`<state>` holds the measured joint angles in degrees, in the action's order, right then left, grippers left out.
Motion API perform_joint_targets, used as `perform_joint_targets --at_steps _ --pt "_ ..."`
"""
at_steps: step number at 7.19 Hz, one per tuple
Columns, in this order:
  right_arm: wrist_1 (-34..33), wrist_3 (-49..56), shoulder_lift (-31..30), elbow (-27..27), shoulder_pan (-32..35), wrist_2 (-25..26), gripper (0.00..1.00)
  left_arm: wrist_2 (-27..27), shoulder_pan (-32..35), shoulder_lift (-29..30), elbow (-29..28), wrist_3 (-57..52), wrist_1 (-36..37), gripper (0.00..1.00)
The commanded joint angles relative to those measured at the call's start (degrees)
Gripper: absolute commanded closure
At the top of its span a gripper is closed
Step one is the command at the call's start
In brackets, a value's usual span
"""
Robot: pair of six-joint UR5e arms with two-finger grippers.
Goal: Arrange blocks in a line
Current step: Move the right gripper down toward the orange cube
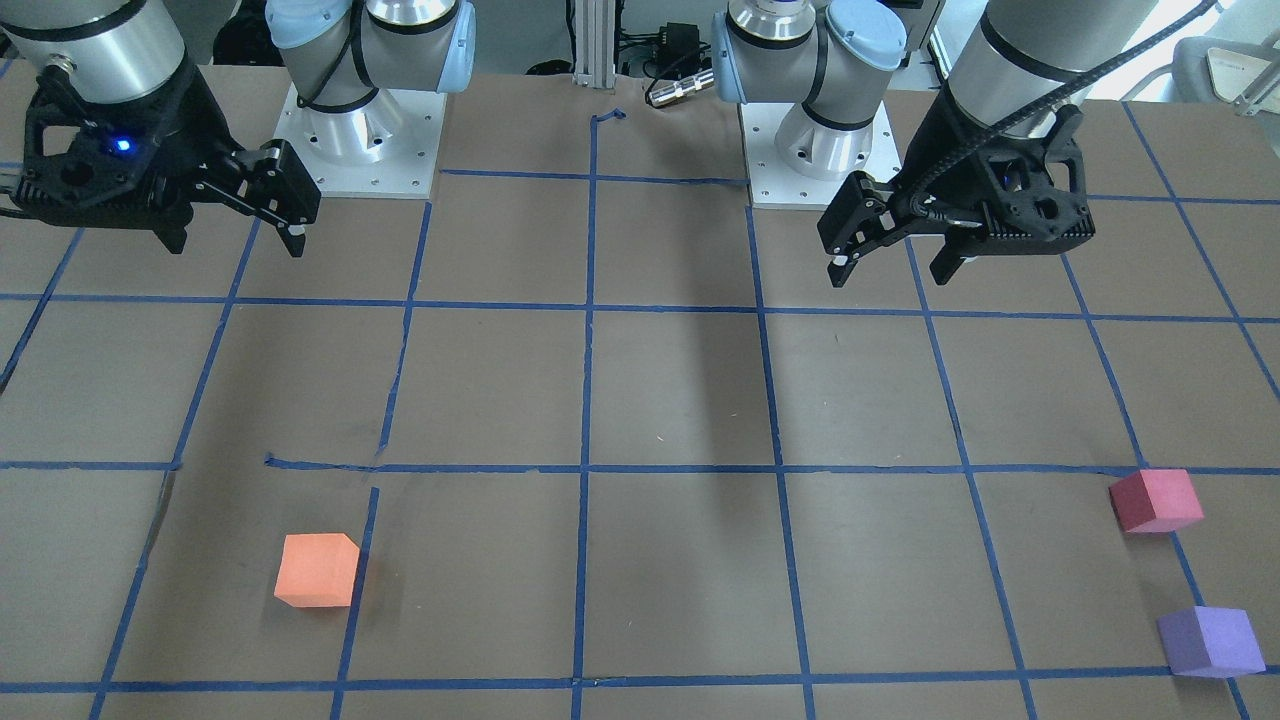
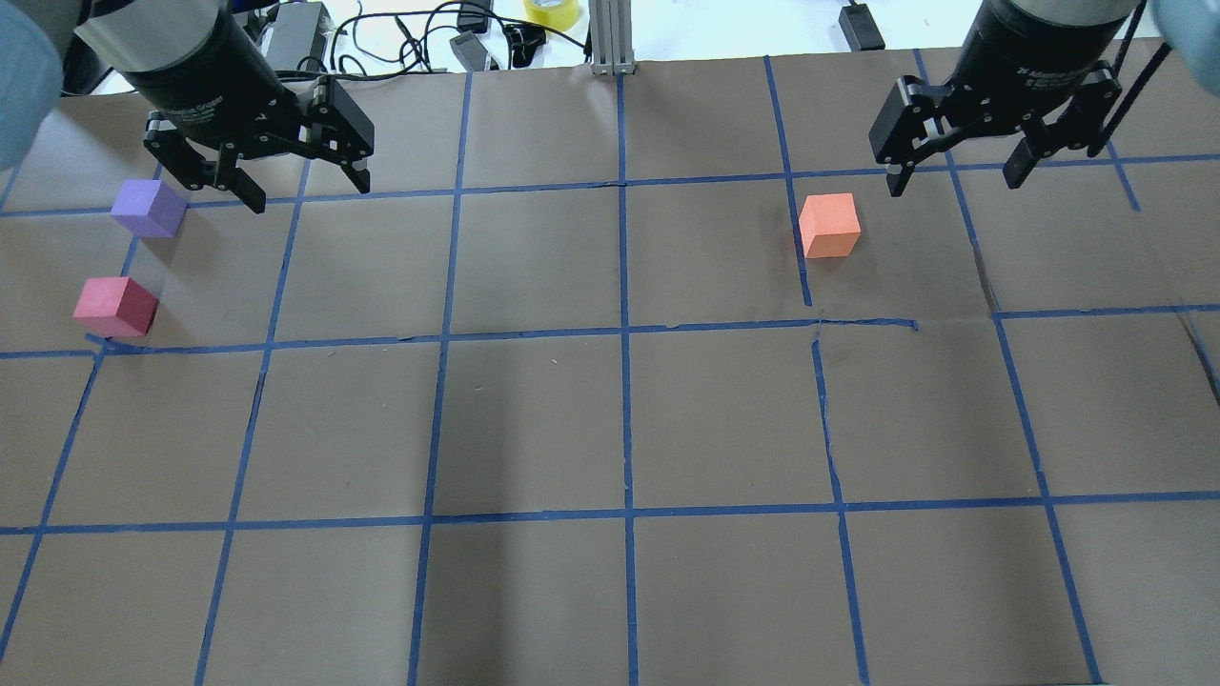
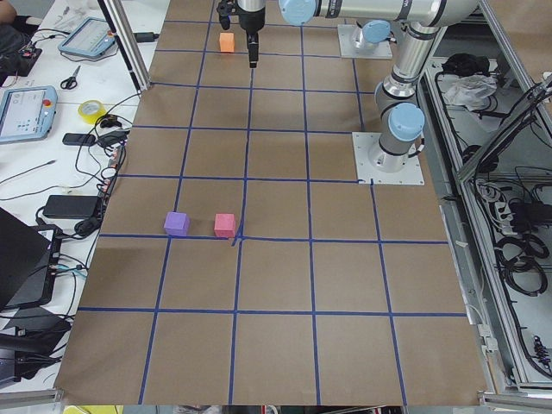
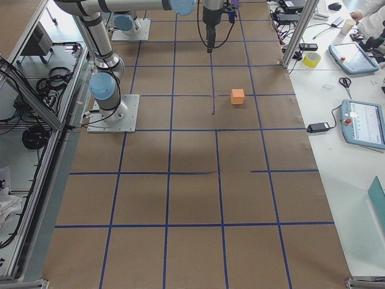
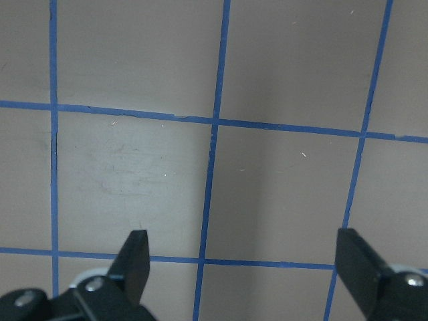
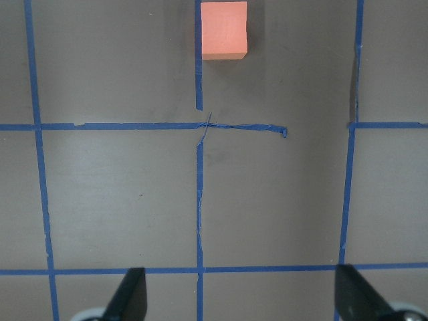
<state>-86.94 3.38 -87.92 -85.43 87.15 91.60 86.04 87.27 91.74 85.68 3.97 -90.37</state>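
While both arms hung above the table (image 2: 534,419), we recorded the left gripper (image 2: 308,194) with its fingers spread wide and nothing between them. We recorded the right gripper (image 2: 954,184) in the same condition: fingers spread, nothing held. Neither gripper touched a block. The orange block (image 2: 829,225) lay on the table in the robot's right half, just beside a blue tape line (image 2: 804,281). In the right wrist view it sat ahead of the fingertips, at the top of the picture. The purple block (image 2: 148,208) and the crimson block (image 2: 115,306) lay near each other but apart at the table's left edge, the purple one farther from the robot's base. We found the crimson block's near corner at a tape crossing. The orange block lay well apart from the other two.
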Motion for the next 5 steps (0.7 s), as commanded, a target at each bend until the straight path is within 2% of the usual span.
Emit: perform_joint_targets --at_steps 1,2,3,5 --pt "-12.74 0.13 7.36 -2.1 0.04 -0.19 0.0 0.09 -0.08 0.02 0.01 -0.01 -0.07 0.0" --pt "-21.08 0.13 14.02 -1.67 0.04 -0.02 0.0 2.36 0.0 -0.07 0.1 -0.01 -0.16 0.0" --pt "-26.91 0.13 19.39 -1.58 0.04 0.25 0.0 7.34 0.09 0.02 0.62 0.16 0.1 0.0" --pt "-33.44 -0.48 25.49 -1.75 0.04 -0.45 0.0 6.52 0.09 0.19 1.06 0.25 0.28 0.0"
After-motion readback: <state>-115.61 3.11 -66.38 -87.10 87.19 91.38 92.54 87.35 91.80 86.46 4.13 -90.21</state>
